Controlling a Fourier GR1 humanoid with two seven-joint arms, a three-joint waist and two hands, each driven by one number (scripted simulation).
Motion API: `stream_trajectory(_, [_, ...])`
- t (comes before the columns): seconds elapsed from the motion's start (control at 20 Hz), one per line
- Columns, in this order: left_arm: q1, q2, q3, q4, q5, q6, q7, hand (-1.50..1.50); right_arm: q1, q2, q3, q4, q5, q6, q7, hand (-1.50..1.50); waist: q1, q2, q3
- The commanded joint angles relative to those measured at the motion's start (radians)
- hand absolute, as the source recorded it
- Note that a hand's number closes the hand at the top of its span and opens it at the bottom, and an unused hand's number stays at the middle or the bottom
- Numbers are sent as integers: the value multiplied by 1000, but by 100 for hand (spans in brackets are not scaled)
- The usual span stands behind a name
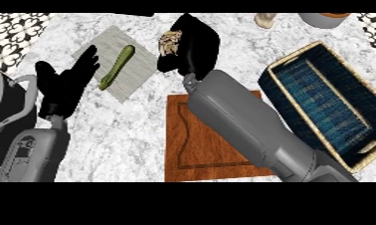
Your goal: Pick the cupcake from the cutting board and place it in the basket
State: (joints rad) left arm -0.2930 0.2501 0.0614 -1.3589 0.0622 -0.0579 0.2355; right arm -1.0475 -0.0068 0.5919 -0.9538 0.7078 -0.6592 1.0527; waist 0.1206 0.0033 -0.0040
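My right hand [195, 45] is over the marble counter beyond the wooden cutting board [202, 154], curled round the cupcake [170, 42], whose pale frosted top shows at the hand's left side. The right forearm crosses the board diagonally and hides part of it. The blue woven basket [294, 72] with a tan rim stands to the right of the board, apart from the hand. At the left of the view my left hand [66, 82] rests open, fingers up.
A green cucumber-like vegetable [117, 66] lies on a grey cloth [136, 82] left of the right hand. A beige object [266, 19] and a bowl-like container [323, 19] sit at the far edge. Patterned tiles [18, 32] border the counter's left.
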Motion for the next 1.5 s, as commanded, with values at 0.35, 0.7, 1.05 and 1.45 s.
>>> stream_trajectory(0.35, [23,19,36,44,-1,9,-17,0,-324,6,-12,118,187,-18,431,150,-57,-16,-1])
stream_trajectory(0.7, [35,14,45,17,8,16,-18,0,-520,6,-142,295,256,72,435,150,-67,-16,0])
stream_trajectory(1.05, [31,50,92,47,32,-3,-32,0,-665,-21,-269,447,344,108,436,150,-103,-14,1])
stream_trajectory(1.45, [69,31,76,21,-2,31,-47,0,-663,-55,-326,606,448,138,436,150,-132,-17,2])
